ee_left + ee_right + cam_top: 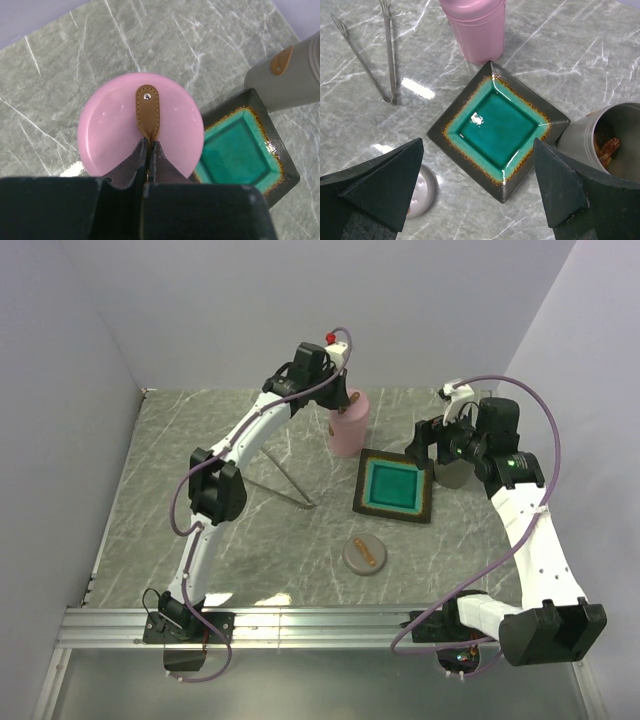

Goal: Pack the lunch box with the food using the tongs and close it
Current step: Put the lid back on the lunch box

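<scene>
Left claw (pixel 149 145) pinching tab (pixel 148 112), slim silver tongs (pixel 389 55)

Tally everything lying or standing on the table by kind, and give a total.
Containers: 2 (pink container, grey container)
Loose lid: 1
Square tray: 1
Tongs: 1
Total: 5

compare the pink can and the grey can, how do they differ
The pink can has its lid on; the grey can is open, its lid on the table. The left jaws pinch the pink can's tab; nothing grips the grey can. Both stand upright beside the tray.
</scene>
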You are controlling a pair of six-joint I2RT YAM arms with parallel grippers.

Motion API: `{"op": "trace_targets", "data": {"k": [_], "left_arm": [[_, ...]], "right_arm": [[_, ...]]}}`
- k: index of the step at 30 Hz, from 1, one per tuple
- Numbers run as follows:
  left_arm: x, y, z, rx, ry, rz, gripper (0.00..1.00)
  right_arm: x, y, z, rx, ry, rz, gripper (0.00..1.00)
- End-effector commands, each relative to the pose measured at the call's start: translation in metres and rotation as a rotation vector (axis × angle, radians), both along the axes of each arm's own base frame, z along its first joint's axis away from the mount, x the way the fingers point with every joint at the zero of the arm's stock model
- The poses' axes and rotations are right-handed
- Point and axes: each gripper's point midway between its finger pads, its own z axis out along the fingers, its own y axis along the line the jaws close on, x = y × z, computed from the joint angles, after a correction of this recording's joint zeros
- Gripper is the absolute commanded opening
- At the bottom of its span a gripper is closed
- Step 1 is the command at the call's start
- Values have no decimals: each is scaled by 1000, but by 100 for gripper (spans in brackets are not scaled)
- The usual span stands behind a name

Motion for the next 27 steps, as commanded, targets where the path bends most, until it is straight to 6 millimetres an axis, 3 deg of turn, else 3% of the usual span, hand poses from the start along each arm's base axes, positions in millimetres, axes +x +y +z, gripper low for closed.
{"op": "trace_targets", "data": {"k": [1, 12, 19, 27], "left_arm": [[8, -7, 9, -7, -55, -3, 0], [5, -2, -34, 94, 0, 10, 0], [-14, 9, -29, 219, -10, -11, 0], [-45, 37, -16, 350, 7, -34, 0]], "right_arm": [[-3, -5, 8, -2, -42, -9, 96], [-5, -6, 0, 5, -19, -8, 96], [-2, -7, -6, 5, 5, -8, 95], [0, -3, -5, 34, 15, -2, 95]]}}
